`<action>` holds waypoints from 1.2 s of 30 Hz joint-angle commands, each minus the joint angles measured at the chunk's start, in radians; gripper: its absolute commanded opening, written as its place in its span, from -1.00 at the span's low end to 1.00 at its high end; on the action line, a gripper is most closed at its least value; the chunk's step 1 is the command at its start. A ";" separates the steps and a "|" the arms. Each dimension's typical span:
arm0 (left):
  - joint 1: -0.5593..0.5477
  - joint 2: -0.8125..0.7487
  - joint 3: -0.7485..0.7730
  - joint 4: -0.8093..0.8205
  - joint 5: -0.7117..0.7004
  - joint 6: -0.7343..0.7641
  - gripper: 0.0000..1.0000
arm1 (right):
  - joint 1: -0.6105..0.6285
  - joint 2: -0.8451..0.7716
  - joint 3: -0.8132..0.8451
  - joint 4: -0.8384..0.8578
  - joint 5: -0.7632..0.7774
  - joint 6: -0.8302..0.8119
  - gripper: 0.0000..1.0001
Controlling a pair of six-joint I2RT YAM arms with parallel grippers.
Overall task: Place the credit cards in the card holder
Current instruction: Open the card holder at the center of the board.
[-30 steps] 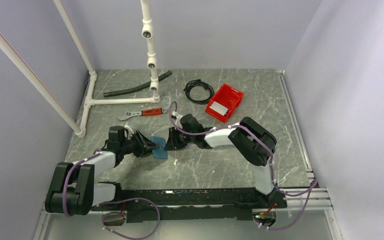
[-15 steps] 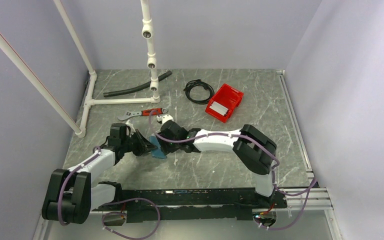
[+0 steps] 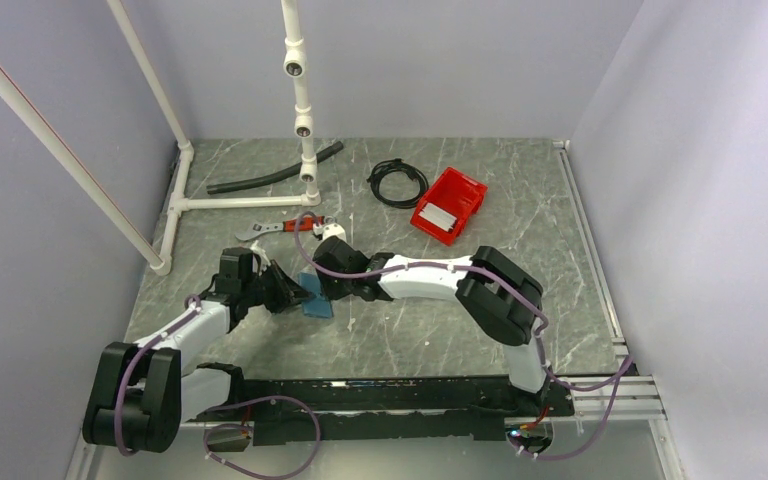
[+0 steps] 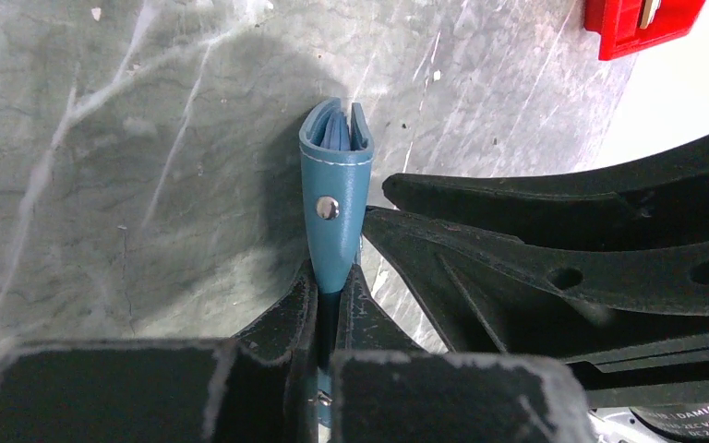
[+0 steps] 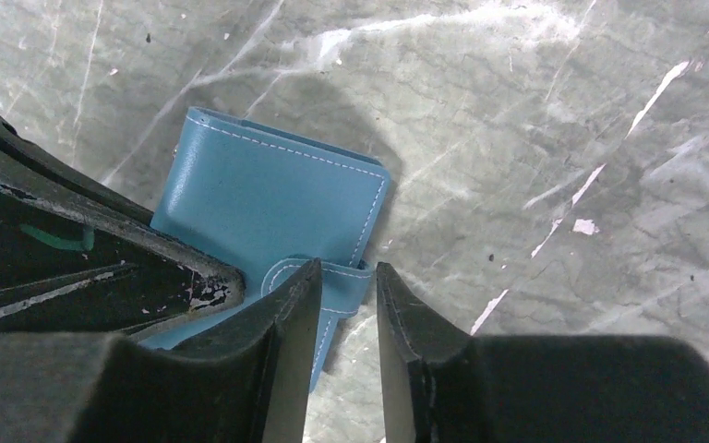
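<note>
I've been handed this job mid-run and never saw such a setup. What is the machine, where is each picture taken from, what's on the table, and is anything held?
Two jointed robot arms, left arm and right arm, are bolted at the near edge of a table. The wide picture looks down from above and behind them; the other two come from a camera on each wrist. The left gripper is shut on a blue card holder, seen edge-on there. The right gripper has its fingers slightly apart astride the holder's strap, not visibly clamping. Farther back lie a red bin holding what looks like a pale card, a coiled cable, a wrench and a black hose.
</note>
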 commanded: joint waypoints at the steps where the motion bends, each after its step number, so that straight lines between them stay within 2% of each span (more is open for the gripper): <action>1: -0.004 -0.013 -0.009 0.064 0.020 -0.016 -1.00 | 0.007 0.004 0.008 0.064 -0.053 0.068 -0.32; 8: -0.004 -0.023 -0.018 0.065 0.013 -0.011 -1.00 | 0.002 -0.018 0.044 0.002 -0.028 0.138 -0.01; 15: -0.005 -0.033 -0.020 0.064 0.009 -0.020 -1.00 | 0.009 -0.009 0.055 -0.004 -0.052 0.151 0.03; 22: -0.004 -0.035 -0.026 0.070 0.008 -0.021 -1.00 | 0.007 0.009 -0.010 0.044 -0.156 0.219 0.07; 27: -0.004 -0.054 -0.023 0.055 -0.003 -0.017 -1.00 | 0.006 0.019 -0.089 0.045 -0.117 0.248 -0.18; 29: -0.004 -0.068 -0.022 0.037 -0.018 -0.012 -1.00 | 0.005 0.012 -0.104 0.025 -0.075 0.240 -0.39; 31: -0.004 -0.084 -0.023 0.020 -0.036 -0.009 -1.00 | 0.006 -0.010 -0.126 0.022 -0.041 0.229 -0.68; 35: -0.004 -0.131 -0.038 0.006 -0.083 -0.013 -1.00 | 0.019 -0.050 -0.160 -0.008 0.025 0.209 -1.00; 36: -0.004 -0.151 -0.040 -0.014 -0.095 -0.015 -1.00 | 0.021 -0.057 -0.166 -0.021 0.047 0.201 -1.00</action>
